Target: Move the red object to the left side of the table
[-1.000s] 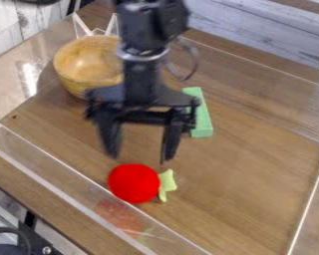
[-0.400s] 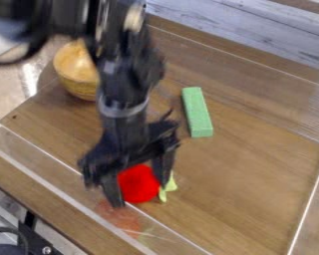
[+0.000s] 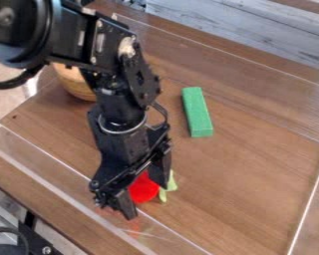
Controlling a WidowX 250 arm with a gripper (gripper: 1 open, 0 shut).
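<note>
Red object, small and round, sits near the front clear wall of the dark wood-grain counter. The black pincer points straight down with its jaws wide open on either side of it. A long green block lies behind.

One elevated view, angled down, table close

We're looking at a robot test bench here, a lab setup rather than a home. The table is dark wood-grain, fenced by low clear acrylic walls. A black robot arm stands over it, toy props lie scattered on top, and whitewashed planks run behind.
</note>
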